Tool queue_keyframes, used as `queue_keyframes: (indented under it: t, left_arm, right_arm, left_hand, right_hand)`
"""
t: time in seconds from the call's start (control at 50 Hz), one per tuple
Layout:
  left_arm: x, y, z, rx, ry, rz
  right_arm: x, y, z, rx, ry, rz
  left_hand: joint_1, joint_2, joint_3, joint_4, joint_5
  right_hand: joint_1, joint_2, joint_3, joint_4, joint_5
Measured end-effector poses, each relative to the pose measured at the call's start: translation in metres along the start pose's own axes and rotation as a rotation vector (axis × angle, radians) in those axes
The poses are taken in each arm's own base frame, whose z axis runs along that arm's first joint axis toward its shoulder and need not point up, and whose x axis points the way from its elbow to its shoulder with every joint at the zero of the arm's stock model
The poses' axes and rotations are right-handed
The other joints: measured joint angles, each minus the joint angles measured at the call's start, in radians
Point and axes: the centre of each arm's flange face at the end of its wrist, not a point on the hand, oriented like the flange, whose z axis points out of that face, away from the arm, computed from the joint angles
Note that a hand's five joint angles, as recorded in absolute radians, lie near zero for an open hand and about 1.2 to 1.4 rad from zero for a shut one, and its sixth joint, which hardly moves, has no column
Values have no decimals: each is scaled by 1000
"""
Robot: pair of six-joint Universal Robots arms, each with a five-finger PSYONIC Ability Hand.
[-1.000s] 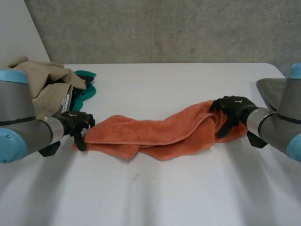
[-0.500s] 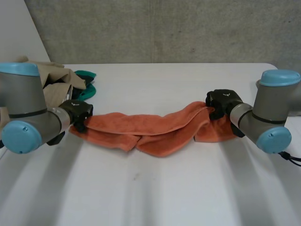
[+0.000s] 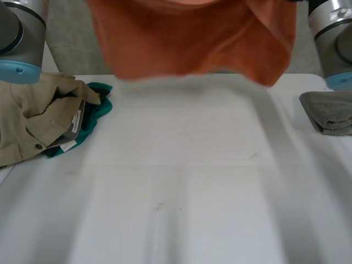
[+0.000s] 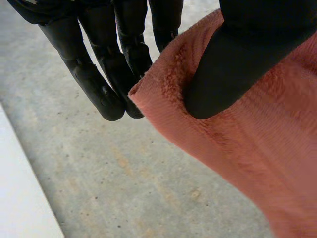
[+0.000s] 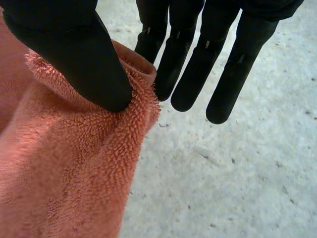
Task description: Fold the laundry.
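Observation:
An orange towel hangs spread in the air above the far part of the white table, its lower edge just over the table's back edge. In the left wrist view my left hand pinches one upper corner of the towel between its thumb and straight fingers. My right hand pinches the other upper corner of the towel the same way, thumb pressed into the pile against the fingers. Both arms are raised, the left arm and the right arm flanking the towel.
A heap of beige trousers with a teal garment under it lies at the table's left edge. A folded grey towel sits at the right edge.
Both hands closed on the towel's ends on the table, then lifted it; it now hangs stretched between them in the air instead of lying bunched on the table.

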Motion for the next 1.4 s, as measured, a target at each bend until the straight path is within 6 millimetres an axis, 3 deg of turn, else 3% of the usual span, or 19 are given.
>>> queue_keyframes:
  t: [0.08,0.14,0.24,0.32,0.42,0.5,0.54,0.64,0.76,0.9,1.02,1.12,1.2,1.24,1.28,1.4]
  left_arm:
    - [1,26,-13,-90,-2,-3]
    - [7,53,-31,-194,26,-2]
    - [26,109,-82,-437,126,-9]
    - [36,140,-123,-600,199,-19]
    - [46,160,-162,-742,287,-32]
    - [50,161,-176,-785,342,-39]
    - [50,158,-177,-785,352,-38]
    - [44,149,-171,-763,347,-32]
    - [33,140,-162,-736,314,-25]
    - [25,135,-155,-720,288,-30]
    - [22,132,-151,-707,275,-37]
    - [20,129,-148,-700,268,-43]
    - [17,125,-145,-696,256,-51]
    - [14,122,-144,-698,245,-56]
    - [11,120,-143,-702,233,-59]
    - [0,110,-146,-735,211,-60]
  right_arm:
    - [2,11,-16,-98,-61,42]
    - [1,31,-35,-215,-108,78]
    - [-9,74,-86,-485,-220,175]
    - [-22,101,-125,-654,-313,232]
    - [-37,123,-162,-795,-420,225]
    - [-41,130,-176,-862,-473,158]
    - [-41,129,-178,-894,-480,118]
    - [-40,116,-177,-958,-444,87]
    - [-42,95,-181,-1045,-289,160]
    - [-46,85,-199,-1104,-81,258]
    - [-56,93,-216,-1102,40,269]
    - [-62,113,-219,-1061,95,231]
    - [-66,130,-219,-1043,123,200]
    - [-66,138,-218,-1037,146,168]
    - [-61,142,-215,-1033,167,132]
    - [-42,132,-206,-1030,142,13]
  left_hand:
    - [0,0,0,0,0]
    - [0,0,0,0,0]
    - [0,0,0,0,0]
    - [0,0,0,0,0]
    - [0,0,0,0,0]
    - [0,0,0,0,0]
    - [0,0,0,0,0]
    - [0,0,0,0,0]
    - [0,0,0,0,0]
    - [0,0,0,0,0]
    - [0,0,0,0,0]
    - [0,0,0,0,0]
    - [0,0,0,0,0]
    - [0,0,0,0,0]
    - [0,0,0,0,0]
    - [0,0,0,0,0]
  right_hand:
    - [0,0,0,0,0]
    - [0,0,0,0,0]
    - [0,0,0,1,0]
    - [0,0,0,1,0]
    - [0,0,0,1,0]
    - [-41,-61,-68,-68,-62]
    - [-295,-359,-372,-360,-341]
    - [-667,-745,-763,-774,-753]
    - [-779,-860,-905,-899,-895]
    - [-857,-951,-980,-982,-937]
    - [-857,-951,-980,-982,-937]
    - [-830,-893,-922,-937,-895]
    - [-493,-566,-599,-610,-568]
    - [-135,-222,-264,-276,-240]
    - [28,-19,-61,-77,-51]
    - [29,14,-2,-3,-12]
